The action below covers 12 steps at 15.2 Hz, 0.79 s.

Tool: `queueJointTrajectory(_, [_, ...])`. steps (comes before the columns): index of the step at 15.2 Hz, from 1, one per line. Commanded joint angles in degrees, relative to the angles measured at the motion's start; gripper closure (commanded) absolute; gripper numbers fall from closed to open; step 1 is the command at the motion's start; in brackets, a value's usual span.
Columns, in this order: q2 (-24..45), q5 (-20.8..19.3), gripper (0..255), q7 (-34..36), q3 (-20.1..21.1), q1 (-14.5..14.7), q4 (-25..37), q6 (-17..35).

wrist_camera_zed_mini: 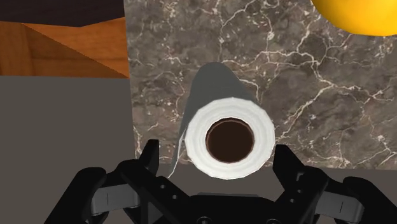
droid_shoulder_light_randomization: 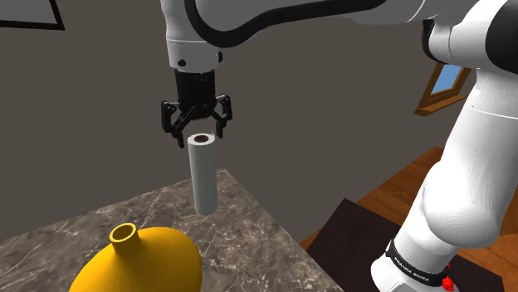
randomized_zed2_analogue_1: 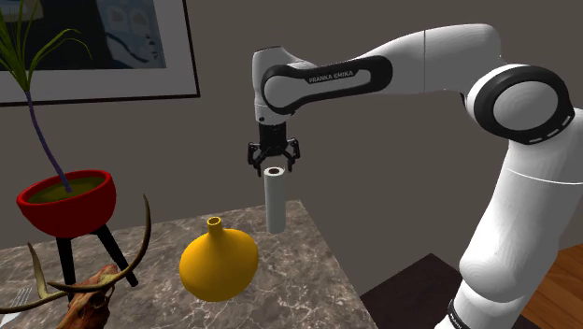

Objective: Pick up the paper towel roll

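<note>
The paper towel roll (droid_shoulder_light_randomization: 202, 174) is a slim white cylinder with a dark hollow core. It stands upright on the marble table (droid_shoulder_light_randomization: 241, 224) near the far edge. My black gripper (droid_shoulder_light_randomization: 197, 131) hangs directly over the roll's top, open, with a finger on either side of the upper rim. In the wrist view the roll's top (wrist_camera_zed_mini: 230, 137) lies between the fingertips (wrist_camera_zed_mini: 150, 156), with a gap on one side. The second exterior view shows the roll (randomized_zed2_analogue_1: 274, 199) upright under the gripper (randomized_zed2_analogue_1: 273, 163).
A yellow round vase (droid_shoulder_light_randomization: 141, 261) with a narrow neck stands on the table close to the roll. A red plant bowl on black legs (randomized_zed2_analogue_1: 67, 201) and an antlered figure (randomized_zed2_analogue_1: 89, 294) stand further along. The table edge (randomized_zed2_analogue_1: 327, 252) drops to a wooden floor (droid_shoulder_light_randomization: 390, 191).
</note>
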Motion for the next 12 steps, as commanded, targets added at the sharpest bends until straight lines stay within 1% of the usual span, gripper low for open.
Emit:
queueJointTrajectory(1, [-0.09, 0.04, 255, 0.02, 0.01, 0.0, -0.43, 0.37])
queueJointTrajectory(10, [0.0, -0.01, 255, 0.02, 0.0, 0.0, -0.31, 0.33])
queueJointTrajectory(12, [0.04, -0.01, 255, -0.03, 0.02, 0.03, 1.27, -1.21])
